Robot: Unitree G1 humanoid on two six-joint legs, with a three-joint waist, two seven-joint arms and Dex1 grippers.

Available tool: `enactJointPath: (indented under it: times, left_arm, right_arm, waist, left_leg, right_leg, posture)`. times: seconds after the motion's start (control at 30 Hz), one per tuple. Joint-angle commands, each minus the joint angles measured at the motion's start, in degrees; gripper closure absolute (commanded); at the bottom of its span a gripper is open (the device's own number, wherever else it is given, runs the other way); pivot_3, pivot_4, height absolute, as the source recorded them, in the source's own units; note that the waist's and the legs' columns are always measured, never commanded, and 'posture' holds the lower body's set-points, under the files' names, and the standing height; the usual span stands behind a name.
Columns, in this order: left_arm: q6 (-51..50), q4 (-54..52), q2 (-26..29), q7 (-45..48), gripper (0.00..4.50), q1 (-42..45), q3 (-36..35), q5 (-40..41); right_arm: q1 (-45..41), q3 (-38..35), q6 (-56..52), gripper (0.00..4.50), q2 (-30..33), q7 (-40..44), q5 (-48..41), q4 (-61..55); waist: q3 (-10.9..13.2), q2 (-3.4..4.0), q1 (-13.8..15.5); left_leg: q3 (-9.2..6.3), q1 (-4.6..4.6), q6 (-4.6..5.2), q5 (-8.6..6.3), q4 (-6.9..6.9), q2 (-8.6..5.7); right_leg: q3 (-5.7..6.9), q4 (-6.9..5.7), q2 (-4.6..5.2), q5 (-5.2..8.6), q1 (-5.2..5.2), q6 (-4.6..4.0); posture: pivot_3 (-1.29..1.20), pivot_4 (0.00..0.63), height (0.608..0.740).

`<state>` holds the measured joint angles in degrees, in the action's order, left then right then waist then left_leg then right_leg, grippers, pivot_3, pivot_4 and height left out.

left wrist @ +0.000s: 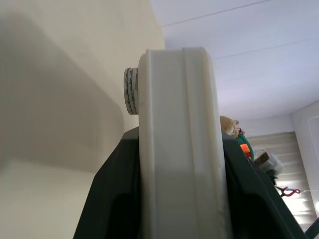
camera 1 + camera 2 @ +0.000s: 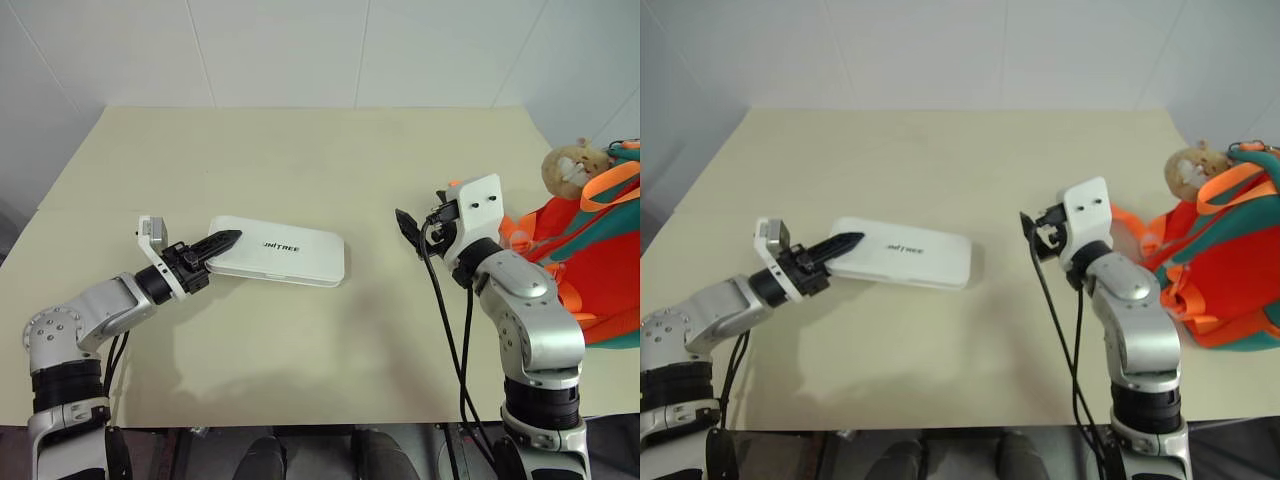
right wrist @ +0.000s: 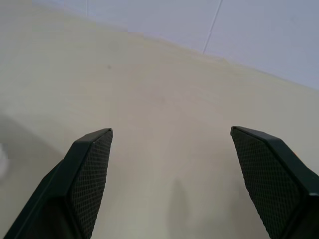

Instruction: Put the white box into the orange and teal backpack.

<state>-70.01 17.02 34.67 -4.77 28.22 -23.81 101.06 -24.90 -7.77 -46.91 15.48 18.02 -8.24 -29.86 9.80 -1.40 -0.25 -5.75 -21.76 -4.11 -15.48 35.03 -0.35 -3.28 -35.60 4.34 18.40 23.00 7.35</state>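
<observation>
Looking down from the head camera's left eye, the white box [image 2: 279,251] sits toward the robot's left side of the tabletop [image 2: 300,150], its long axis running side to side. The left gripper [image 2: 222,241] is clamped on the box's near-left short end, so the far end points across at the orange and teal backpack [image 2: 592,258], which slumps at the right edge with a tan plush toy [image 2: 572,168] on top. The right gripper [image 2: 409,230] hovers between box and backpack, well apart from the box and holding nothing.

The right eye gives the same layout: the left arm is plainly the one carrying, and the backpack lies off the box's far end, past the right arm.

From the left wrist, the box's thin edge [image 1: 179,149] stands between the two black fingers [image 1: 107,199], which press its flat faces; a small round pad [image 1: 130,91] sticks out from one face.

From the right wrist, the fingers [image 3: 89,174] are spread wide over bare tabletop.

I judge the coming move to be the right gripper reaching over to take the backpack's orange strap, while the left holds the box roughly in place.
</observation>
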Motion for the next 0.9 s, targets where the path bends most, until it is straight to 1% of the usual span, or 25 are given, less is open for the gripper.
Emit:
enactJointPath:
  times: [0.03,0.17,0.27,0.33,0.47,0.63,0.9]
  left_arm:
    - [-0.77,2.39,1.19,4.82,3.09,3.44,0.38,-2.59]
    - [-2.92,5.72,1.04,8.78,3.09,6.56,1.13,-5.49]
    - [-4.15,7.75,0.76,11.14,3.09,8.27,1.16,-7.43]
    - [-4.78,8.98,0.68,12.64,3.09,9.36,1.05,-8.80]
    - [-4.84,11.01,-0.16,15.31,3.09,10.97,1.59,-13.23]
    - [-5.26,12.15,-1.50,17.87,3.09,11.76,1.17,-17.40]
    - [-6.19,12.58,-3.18,19.76,3.09,12.28,-0.48,-21.02]
  right_arm:
    - [1.89,-6.43,-3.19,0.00,-2.00,-3.94,-2.80,-6.07]
    - [3.55,-10.85,-5.94,0.00,-1.02,-4.44,-5.54,-8.08]
    - [3.10,-14.66,-8.80,0.00,-0.99,-4.91,-8.41,-9.48]
    - [2.77,-16.05,-10.11,0.00,-0.83,-4.95,-10.09,-10.04]
    - [5.06,-22.78,-13.35,0.00,0.25,-2.67,-16.81,-12.57]
    - [9.75,-26.91,-11.48,0.00,3.62,-1.63,-19.59,-13.19]
    - [16.00,-34.84,-9.42,0.00,6.53,-0.22,-27.69,-14.13]
  waist:
    - [0.00,0.00,0.16]
    - [-0.01,-0.01,0.14]
    - [-0.01,-0.01,-0.05]
    - [-0.01,-0.01,-0.34]
    - [-0.01,-0.01,-0.45]
    - [-0.01,-0.02,0.06]
    - [-0.01,-0.02,0.11]
  left_leg:
    - [-0.01,-0.01,0.00,0.00,0.00,-0.01]
    - [0.00,-0.16,0.03,-0.01,0.04,-0.09]
    - [0.03,-0.44,0.01,0.01,0.03,-0.07]
    - [0.04,-0.45,-0.03,0.03,-0.02,-0.01]
    - [0.06,-0.47,-0.04,0.03,-0.04,0.01]
    - [0.08,-0.48,0.03,0.00,-0.01,-0.06]
    - [0.08,-0.47,0.04,0.01,0.04,-0.04]
  right_leg:
    - [0.01,0.01,0.01,0.00,-0.01,0.00]
    - [0.01,0.07,0.09,-0.01,0.06,0.01]
    - [-0.01,-0.06,0.08,-0.01,0.46,0.01]
    - [-0.01,-0.07,0.02,0.00,0.53,0.01]
    - [-0.01,-0.06,0.02,0.00,0.54,0.00]
    - [-0.02,-0.02,0.09,-0.01,0.50,0.01]
    - [-0.02,-0.07,0.07,-0.01,0.48,0.02]
  posture:
    - [0.00,0.150,0.740]
    - [0.00,0.150,0.740]
    - [0.00,0.150,0.740]
    - [0.00,0.150,0.740]
    - [0.00,0.150,0.740]
    - [0.00,0.150,0.740]
    - [0.00,0.150,0.740]
